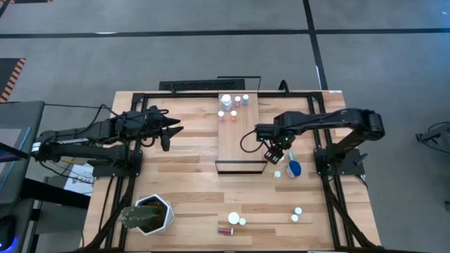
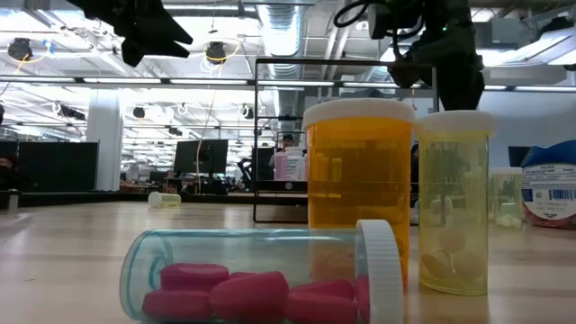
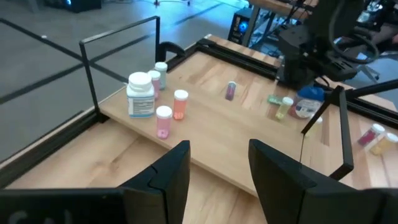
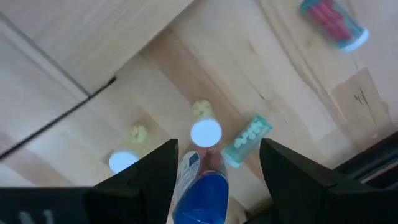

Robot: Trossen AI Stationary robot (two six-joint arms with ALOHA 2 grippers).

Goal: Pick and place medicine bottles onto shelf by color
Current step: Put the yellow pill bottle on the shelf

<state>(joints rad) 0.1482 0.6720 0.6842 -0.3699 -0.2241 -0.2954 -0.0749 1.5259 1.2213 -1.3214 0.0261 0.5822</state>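
The shelf (image 1: 239,133) lies mid-table with its dark frame at the near end. Several medicine bottles (image 1: 232,105) stand on its far end: a large white one (image 3: 141,93), a pink one (image 3: 163,121) and an orange one (image 3: 180,104). My right gripper (image 1: 275,153) is open, pointing down beside the shelf's near right corner, above a wide blue bottle (image 4: 202,193), a white-capped bottle (image 4: 206,132) and a lying teal vial (image 4: 245,142). It touches none of them. My left gripper (image 1: 171,130) is open and empty, left of the shelf.
A white plant pot (image 1: 151,214) stands at the near left. Near the front edge stand an orange bottle (image 2: 358,193) and a yellow bottle (image 2: 454,202), with a vial of pink pills (image 2: 261,279) lying beside them. Two small white-capped bottles (image 1: 297,214) stand at the near right.
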